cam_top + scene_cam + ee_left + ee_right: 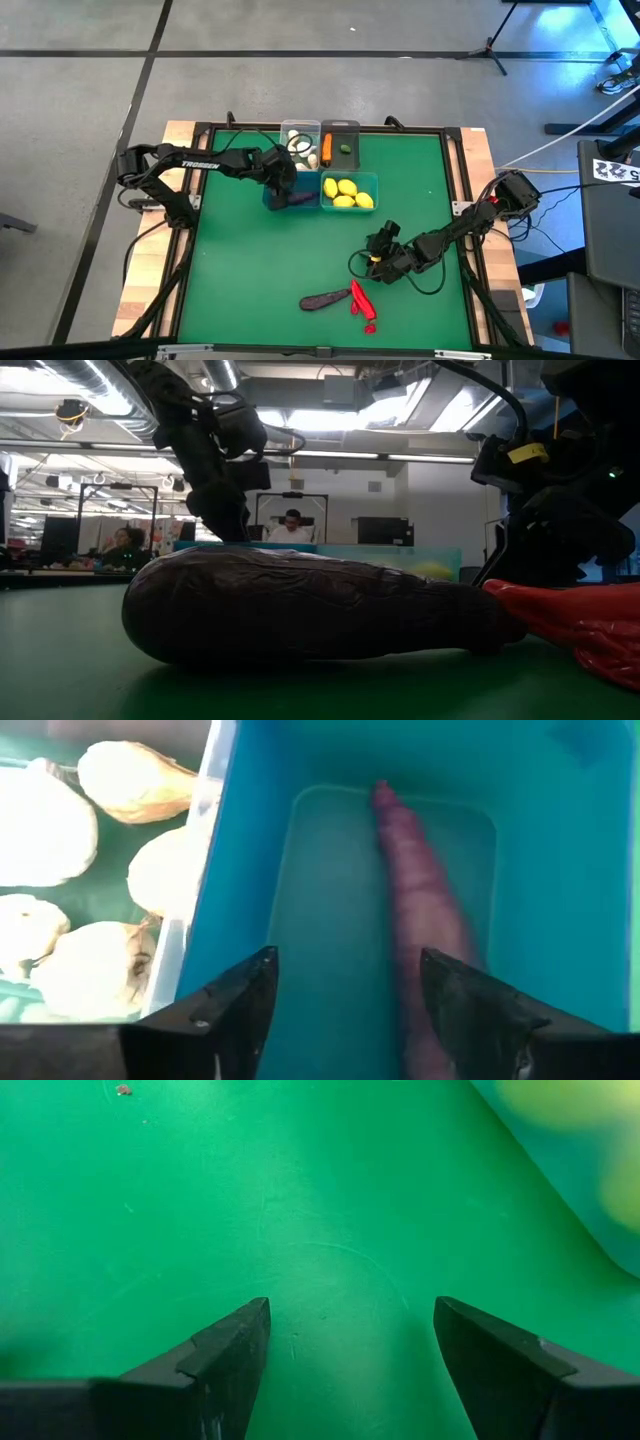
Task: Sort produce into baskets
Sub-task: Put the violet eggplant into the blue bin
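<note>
My left gripper (282, 190) (345, 1010) stands open over the left teal basket (288, 200) (540, 870). A dark purple eggplant (415, 910) lies lengthwise on that basket's floor, running under one finger. My right gripper (372, 262) (350, 1360) hangs open low over the bare green mat, with nothing between its fingers. Near the table's front edge a second eggplant (325, 300) (300, 605) lies on the mat beside red chili peppers (360, 298) (590, 622).
The other teal basket (371, 180) holds yellow lemons (347, 192). Behind it, the clear basket (288, 128) holds white garlic (120, 780), and the dark grey basket (341, 126) holds an orange carrot (327, 148) and a green piece (344, 149). A small red piece (369, 326) lies near the front edge.
</note>
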Motion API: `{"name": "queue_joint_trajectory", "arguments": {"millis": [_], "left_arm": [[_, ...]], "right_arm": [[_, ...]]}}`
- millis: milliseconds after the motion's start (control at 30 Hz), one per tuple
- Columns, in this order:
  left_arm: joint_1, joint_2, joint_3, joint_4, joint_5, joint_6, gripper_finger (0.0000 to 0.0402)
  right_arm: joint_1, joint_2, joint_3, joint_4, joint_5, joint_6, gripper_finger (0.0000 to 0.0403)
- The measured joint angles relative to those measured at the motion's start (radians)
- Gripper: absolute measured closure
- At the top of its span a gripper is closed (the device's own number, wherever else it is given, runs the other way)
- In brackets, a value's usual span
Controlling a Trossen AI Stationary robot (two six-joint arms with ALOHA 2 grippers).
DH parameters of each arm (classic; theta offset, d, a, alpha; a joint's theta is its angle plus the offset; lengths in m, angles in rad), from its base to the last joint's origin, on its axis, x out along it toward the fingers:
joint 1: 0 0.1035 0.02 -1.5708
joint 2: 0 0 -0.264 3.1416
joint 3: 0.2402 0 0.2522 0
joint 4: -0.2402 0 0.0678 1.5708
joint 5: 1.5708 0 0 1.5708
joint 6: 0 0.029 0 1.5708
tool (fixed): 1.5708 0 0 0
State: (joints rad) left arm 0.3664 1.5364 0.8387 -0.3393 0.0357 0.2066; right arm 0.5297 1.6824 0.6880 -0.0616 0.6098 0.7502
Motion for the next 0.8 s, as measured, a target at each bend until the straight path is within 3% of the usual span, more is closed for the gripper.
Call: {"name": "queue_joint_trajectory", "arguments": {"millis": [233, 467, 600, 800], "left_arm": [[-0.003, 0.000, 0.002, 0.009, -0.003, -0.023, 0.0155], [-0.045, -0.024, 0.095, -0.084, -0.004, -0.052, 0.0158], [-0.110, -0.052, 0.164, -0.132, 0.013, -0.192, 0.0156], [-0.305, -0.060, 0.210, -0.120, 0.145, -0.432, 0.0159]], "right_arm": [[0.000, 0.000, 0.000, 0.000, 0.000, 0.000, 0.0123], [0.000, 0.000, 0.000, 0.001, 0.000, 0.000, 0.0123], [0.000, 0.000, 0.000, 0.004, 0.000, 0.001, 0.0123], [0.000, 0.000, 0.000, 0.008, 0.003, 0.002, 0.0123]]}}
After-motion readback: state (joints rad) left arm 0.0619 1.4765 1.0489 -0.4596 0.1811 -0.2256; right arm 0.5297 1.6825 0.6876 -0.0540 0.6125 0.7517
